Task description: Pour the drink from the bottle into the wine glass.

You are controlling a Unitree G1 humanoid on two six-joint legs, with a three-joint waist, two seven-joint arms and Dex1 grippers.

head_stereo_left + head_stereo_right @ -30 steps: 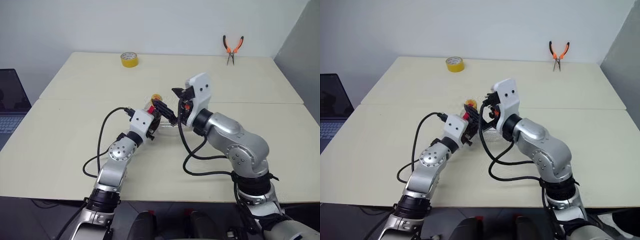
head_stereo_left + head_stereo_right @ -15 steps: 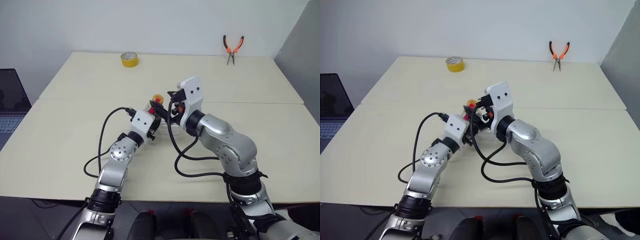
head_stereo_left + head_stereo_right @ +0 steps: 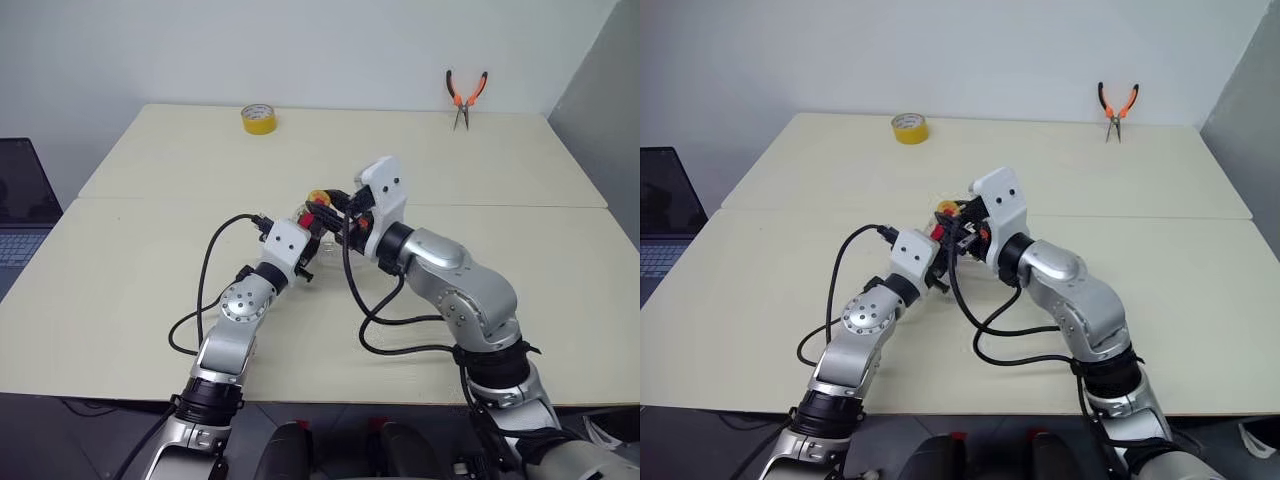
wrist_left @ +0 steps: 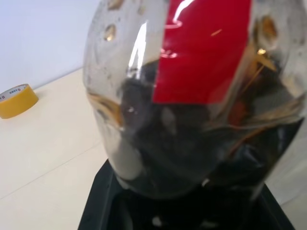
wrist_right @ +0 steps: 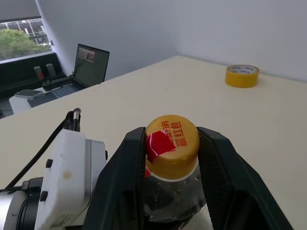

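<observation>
From the head views the bottle is mostly hidden behind the two wrists; little beyond its yellow cap and a bit of red label shows. The wine glass can only faintly be made out there. The left tool is cut off by the wrist picture's lower edge, and the bottle's blurred body covers its fingers. Whether drink remains inside is unclear: dark shapes show through the plastic. The laptop beside the counter is cropped by the picture's edge.
</observation>
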